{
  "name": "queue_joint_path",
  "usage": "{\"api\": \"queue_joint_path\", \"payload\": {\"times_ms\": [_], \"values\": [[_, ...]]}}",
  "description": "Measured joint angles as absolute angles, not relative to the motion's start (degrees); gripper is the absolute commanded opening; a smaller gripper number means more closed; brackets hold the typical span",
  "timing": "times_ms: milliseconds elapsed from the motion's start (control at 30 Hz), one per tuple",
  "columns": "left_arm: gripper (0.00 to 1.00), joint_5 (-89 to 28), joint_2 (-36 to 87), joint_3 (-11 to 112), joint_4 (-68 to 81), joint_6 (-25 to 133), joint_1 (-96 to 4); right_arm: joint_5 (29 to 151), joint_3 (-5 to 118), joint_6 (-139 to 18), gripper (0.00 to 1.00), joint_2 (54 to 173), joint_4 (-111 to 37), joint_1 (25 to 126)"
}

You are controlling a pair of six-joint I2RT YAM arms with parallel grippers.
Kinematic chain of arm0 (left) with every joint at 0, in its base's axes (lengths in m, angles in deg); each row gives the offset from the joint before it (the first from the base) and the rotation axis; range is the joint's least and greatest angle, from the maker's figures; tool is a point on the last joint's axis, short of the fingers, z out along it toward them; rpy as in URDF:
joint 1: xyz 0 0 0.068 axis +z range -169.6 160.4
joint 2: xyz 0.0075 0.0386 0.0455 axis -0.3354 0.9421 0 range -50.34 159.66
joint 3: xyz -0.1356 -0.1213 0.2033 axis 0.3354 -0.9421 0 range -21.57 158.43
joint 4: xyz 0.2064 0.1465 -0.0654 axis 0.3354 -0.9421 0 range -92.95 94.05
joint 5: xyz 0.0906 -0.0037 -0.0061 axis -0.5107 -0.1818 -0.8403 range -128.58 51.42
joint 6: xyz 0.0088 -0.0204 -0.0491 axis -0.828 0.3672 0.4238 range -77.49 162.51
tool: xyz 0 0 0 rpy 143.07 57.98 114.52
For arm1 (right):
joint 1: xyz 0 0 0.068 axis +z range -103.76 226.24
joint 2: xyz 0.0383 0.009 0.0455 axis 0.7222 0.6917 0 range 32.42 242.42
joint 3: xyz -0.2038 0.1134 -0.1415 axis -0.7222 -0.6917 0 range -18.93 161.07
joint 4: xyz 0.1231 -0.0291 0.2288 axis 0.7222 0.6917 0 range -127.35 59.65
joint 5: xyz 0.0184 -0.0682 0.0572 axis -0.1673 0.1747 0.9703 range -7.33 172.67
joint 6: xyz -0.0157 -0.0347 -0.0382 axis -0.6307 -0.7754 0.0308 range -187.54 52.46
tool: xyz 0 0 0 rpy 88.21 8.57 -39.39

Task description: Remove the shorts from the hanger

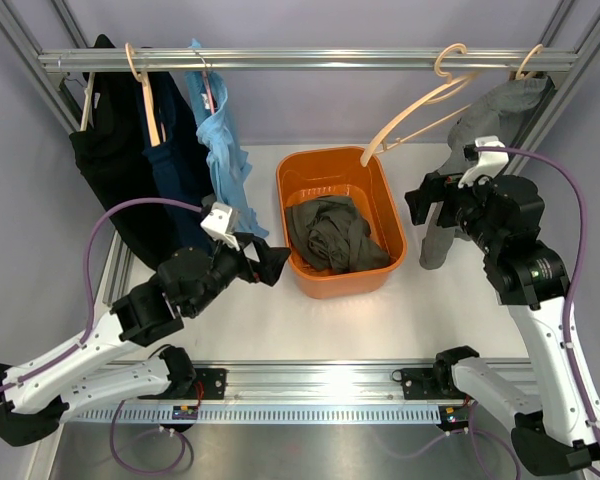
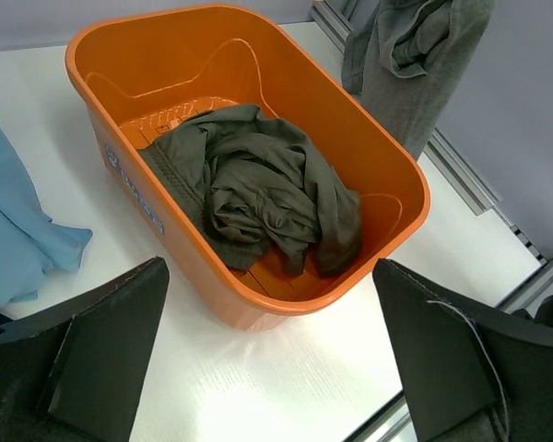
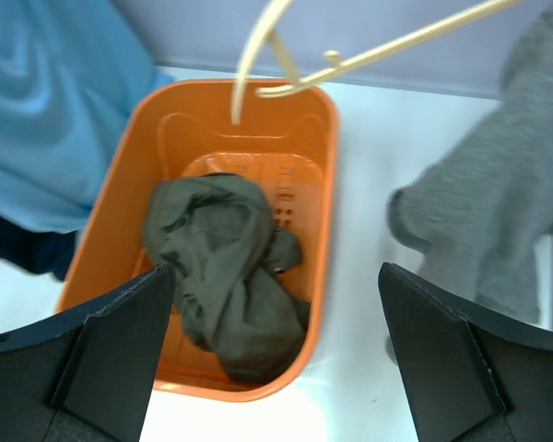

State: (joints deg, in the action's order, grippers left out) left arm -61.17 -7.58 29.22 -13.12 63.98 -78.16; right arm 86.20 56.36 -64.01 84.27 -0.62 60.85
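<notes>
Two arms share a white table inside a silver aluminium frame, with plain pale walls behind and a metal rail across the top at the back. We see dark clothes hanging off the left end of that rail on pale hangers, with a light blue garment next to them. A grey garment hangs at the far right.

An orange basket sits mid-table, and the shorts are lying in it in a crumpled dark olive heap, covering most of its floor. The hanger is bare. It's hooked on the rail right of centre and hangs tilted, one long arm dipping toward the back rim of the basket. We can't tell if the tip actually touches the rim.

Neither gripper has anything in it. The left gripper has its jaws spread wide. Its wrist view shows the black fingers either side of the basket's near corner, clear of it. The right gripper is spread just as wide and also touches nothing.

As for pose, the left arm reaches across the table from the left, pointing at the basket's left side beside the blue garment's hem. The right arm is raised just in front of the grey garment, its wrist aimed leftward and down at the basket.
</notes>
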Motion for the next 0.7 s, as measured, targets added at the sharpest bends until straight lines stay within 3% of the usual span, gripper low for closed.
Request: {"api": "queue_joint_path", "payload": {"times_ms": [700], "values": [[0.99,-61.2,-8.4,27.8,-13.0,64.1,-78.2,75.9,51.9,-62.9,1.00,82.7,0.4,60.8]]}}
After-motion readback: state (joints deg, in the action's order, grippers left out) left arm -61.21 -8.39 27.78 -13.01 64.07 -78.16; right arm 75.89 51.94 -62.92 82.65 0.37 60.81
